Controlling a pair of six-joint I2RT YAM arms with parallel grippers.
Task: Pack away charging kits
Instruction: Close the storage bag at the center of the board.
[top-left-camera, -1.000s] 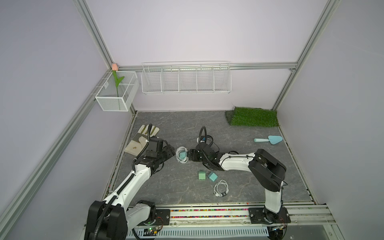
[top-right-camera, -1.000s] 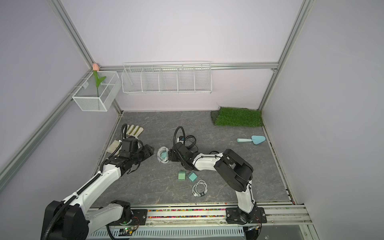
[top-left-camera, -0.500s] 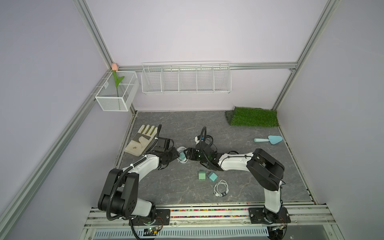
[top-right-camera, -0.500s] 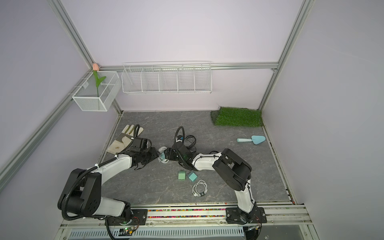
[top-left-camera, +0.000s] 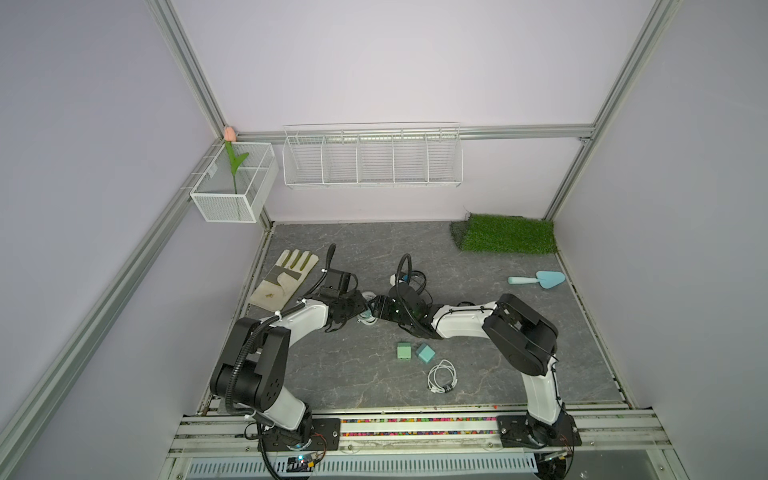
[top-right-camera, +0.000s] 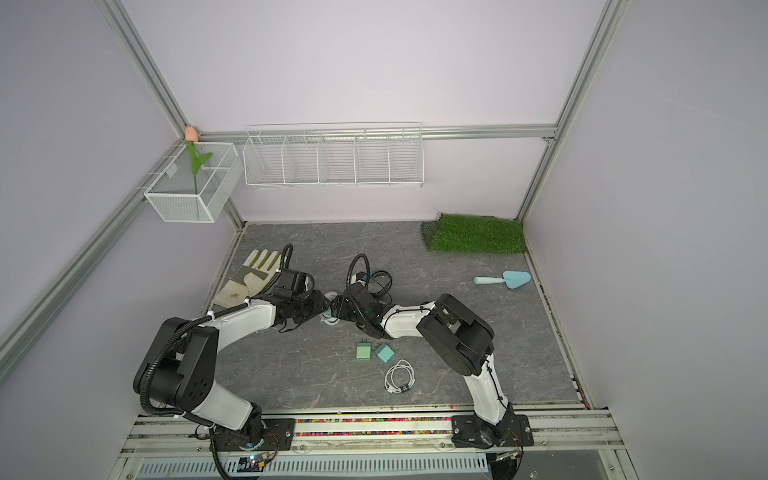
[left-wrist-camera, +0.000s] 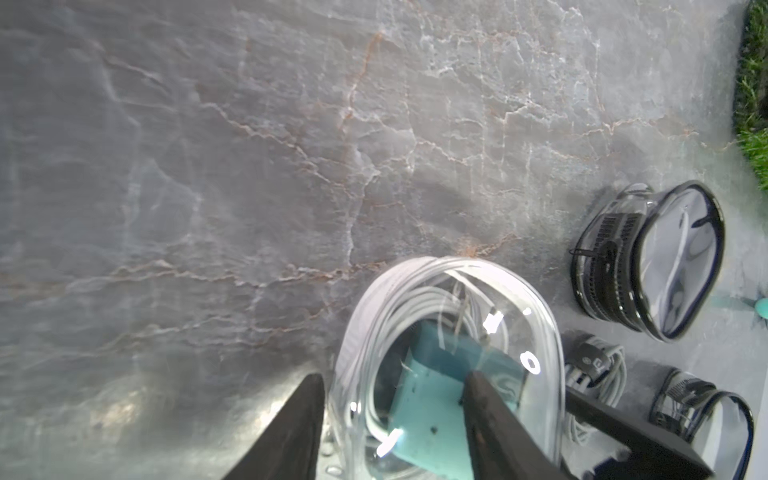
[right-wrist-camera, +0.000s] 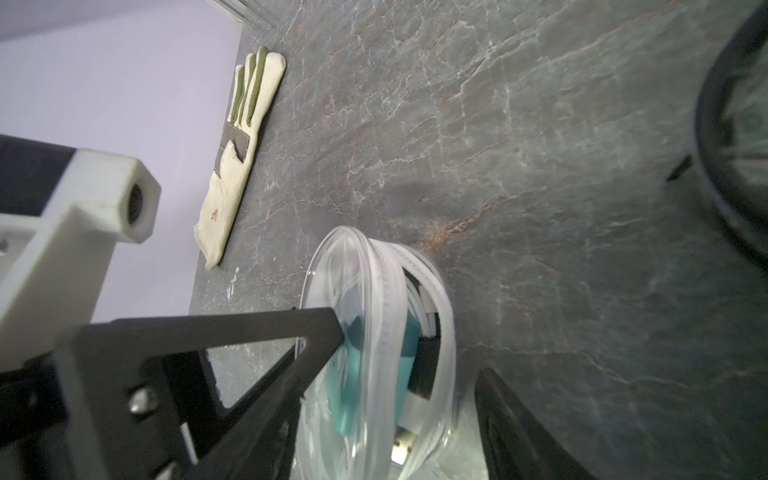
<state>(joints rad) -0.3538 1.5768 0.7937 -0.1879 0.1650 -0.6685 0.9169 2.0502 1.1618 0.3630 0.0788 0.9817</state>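
Starting at the lower edge of both top views, I see the loose kit pieces. A coiled white cable (top-left-camera: 441, 376) lies lowest. Just above it a green charger block (top-left-camera: 403, 350) and a teal charger block (top-left-camera: 425, 353) sit side by side, not touching. All three lie right of centre, under the right forearm, so I judge the right arm the nearer one for them.

Higher, at frame centre, the left gripper (left-wrist-camera: 390, 376) and right gripper (right-wrist-camera: 409, 347) meet tip to tip around a clear pouch (left-wrist-camera: 415, 286) with a white zip rim. A packed teal block (left-wrist-camera: 432, 399) and a packed cable (left-wrist-camera: 386, 316) show inside it. The relation I am steering by is that the pouch sits between both pairs of fingers and is edge-on to the right gripper.

In the left wrist view one left finger stands outside the rim at lower centre-left. The other crosses over the pouch. They are spread, and I cannot tell whether they pinch its wall. In the right wrist view the right fingers straddle the pouch's flat faces. One tip touches the clear face, while the other stands off with floor showing between, so the right gripper has not clamped.

Beyond the pouch lie another coiled cable (left-wrist-camera: 598, 374) and a black-rimmed case (left-wrist-camera: 648, 262). The glove (top-left-camera: 284, 280) and trowel (top-left-camera: 536, 278) lie well apart.
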